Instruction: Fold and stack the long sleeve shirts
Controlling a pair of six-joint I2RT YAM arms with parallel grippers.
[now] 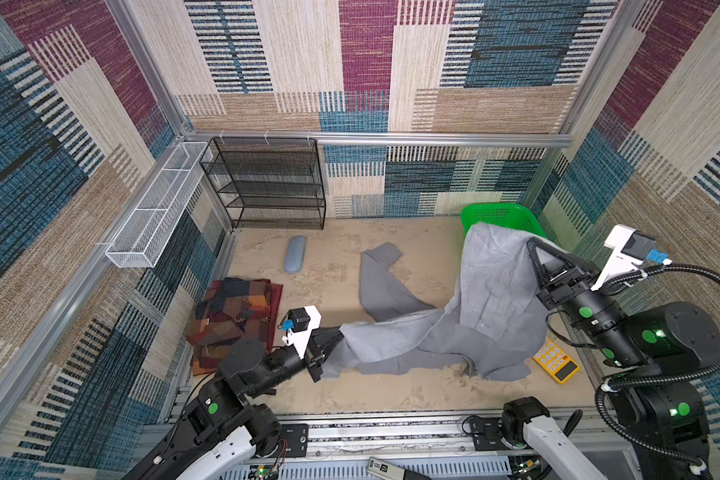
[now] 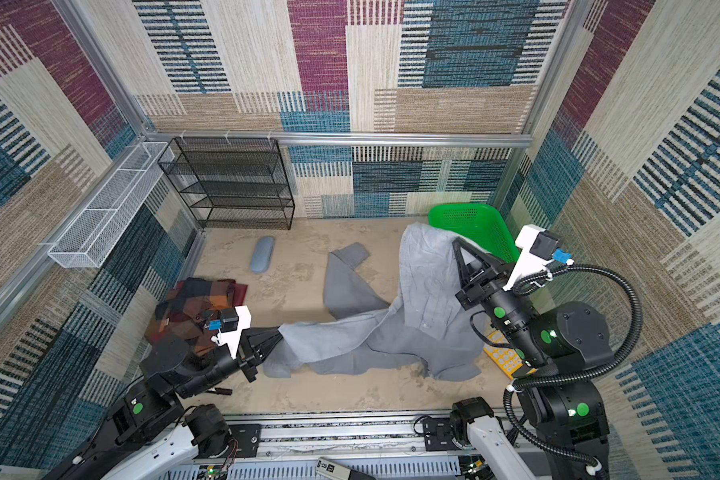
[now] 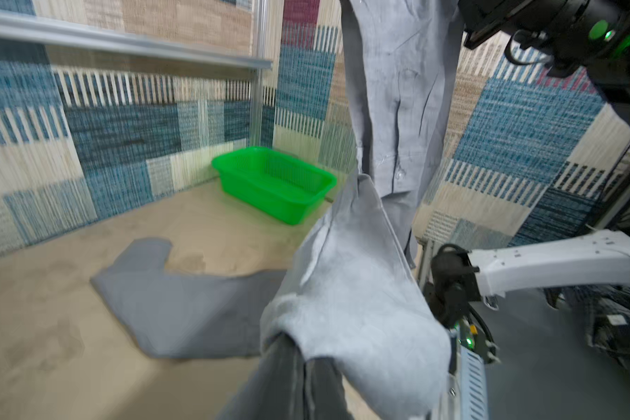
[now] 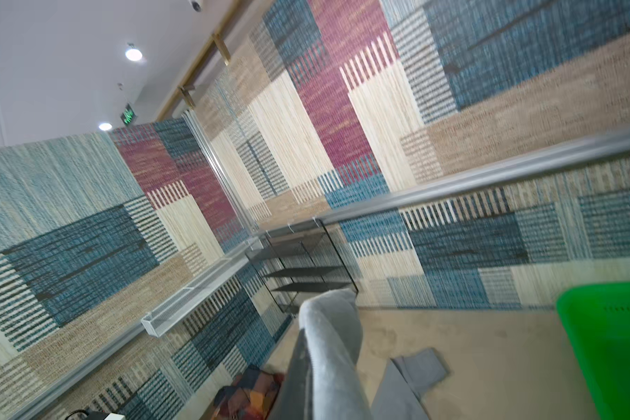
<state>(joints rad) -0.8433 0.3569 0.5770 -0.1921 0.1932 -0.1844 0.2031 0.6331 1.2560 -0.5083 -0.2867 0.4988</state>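
At centre-right of the table (image 1: 391, 390), the grey shirt (image 1: 495, 299) hangs lifted between both arms, one sleeve lying flat on the surface. The right gripper (image 1: 532, 245) is clamped on its raised end, in front of the green basket (image 1: 495, 212). The left gripper (image 1: 336, 335) is clamped on its lower edge. The plaid shirt (image 1: 233, 316) lies folded at the table's left edge.

Prob. robot lab test cell: alu-frame booth (image 1: 391, 139), carpet-like patterned walls (image 1: 366, 54), arms (image 1: 246, 368) on bench rail (image 1: 391, 434).

Two shirts (image 1: 495, 299) (image 1: 233, 320), one basket (image 1: 499, 214), maybe one calculator (image 1: 555, 365)
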